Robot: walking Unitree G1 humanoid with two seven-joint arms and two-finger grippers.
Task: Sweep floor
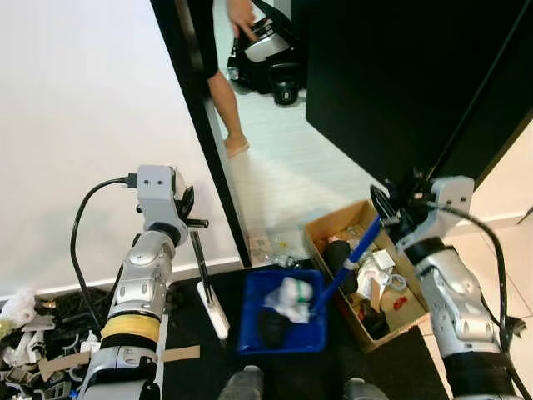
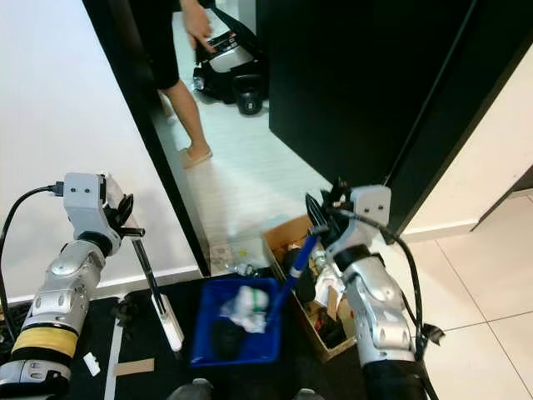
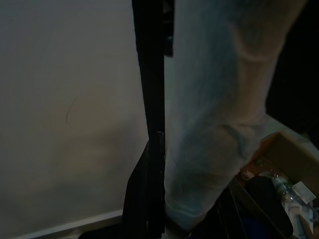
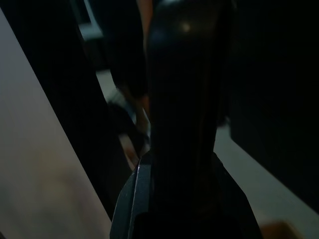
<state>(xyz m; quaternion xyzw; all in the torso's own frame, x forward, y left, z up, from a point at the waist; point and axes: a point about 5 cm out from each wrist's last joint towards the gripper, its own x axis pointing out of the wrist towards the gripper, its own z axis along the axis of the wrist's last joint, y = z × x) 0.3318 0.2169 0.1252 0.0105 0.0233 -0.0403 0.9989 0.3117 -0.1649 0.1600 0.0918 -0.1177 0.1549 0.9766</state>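
My left gripper (image 1: 188, 210) is pinching the top of a thin black handle, and that handle runs down and a little to the right to the white brush (image 1: 213, 310) at its low end. The brush sits on the dark mat (image 1: 187, 329) near my feet. My right gripper (image 1: 390, 205) is closed around the top of the blue handle (image 1: 347, 263). This blue stick slants down and to the left, and its low end goes to the blue dustpan (image 1: 281, 315). The dustpan lies on the mat, just to the right of the brush, with a small gap between them. So the pan is to the right of my brush, and the long way of the brush stick points down at the mat and leans toward the pan. Inside the pan I see a white crumpled lump (image 1: 291, 298) and something dark beside it. To the right of the pan, touching or almost touching it, is a cardboard box (image 1: 331, 222) full of odd things. I think my left arm must hold the brush still while my right arm moves the loaded pan. Far away, past the doorway, a person's leg (image 1: 226, 107) stands on the white floor (image 1: 283, 167).
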